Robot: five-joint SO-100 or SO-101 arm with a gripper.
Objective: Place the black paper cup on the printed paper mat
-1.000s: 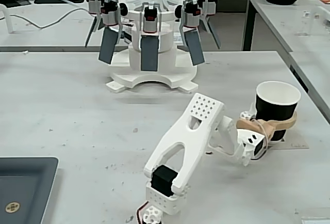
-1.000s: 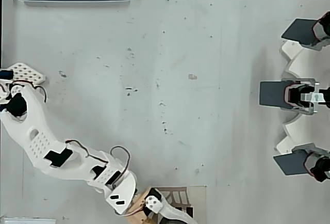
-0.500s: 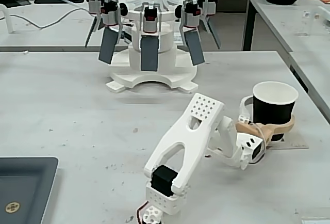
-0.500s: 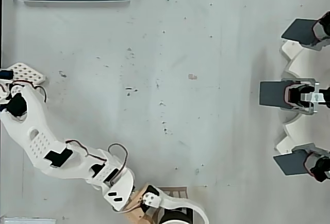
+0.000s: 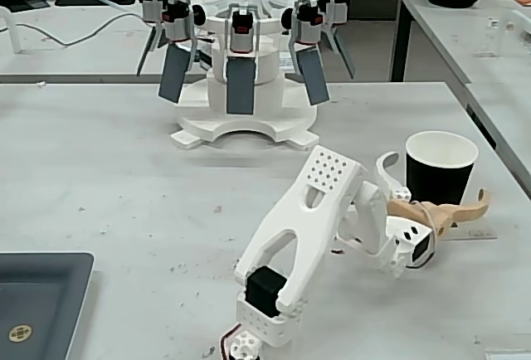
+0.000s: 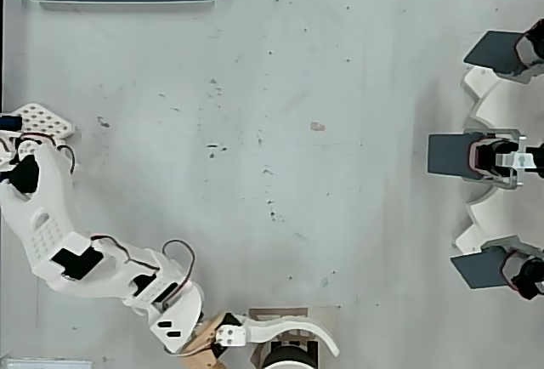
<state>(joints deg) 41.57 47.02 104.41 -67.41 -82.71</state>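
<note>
- At four o'clock on the table (image 5: pixel 99 153) in the fixed view, the black paper cup (image 5: pixel 440 173) stands upright on the printed paper mat (image 5: pixel 477 231); placement looks done.
- Gripper (image 5: pixel 436 190): jaws spread wide either side of the cup, gripping nothing; withdrawal remains.
- Cup: tapered, matte black, white rim. Mat: flat, thin, beige.

A robotics lab: grey worktables (image 5: pixel 99 169), a white multi-arm rig (image 5: pixel 241 53), cables behind (image 5: pixel 75 36)
</note>
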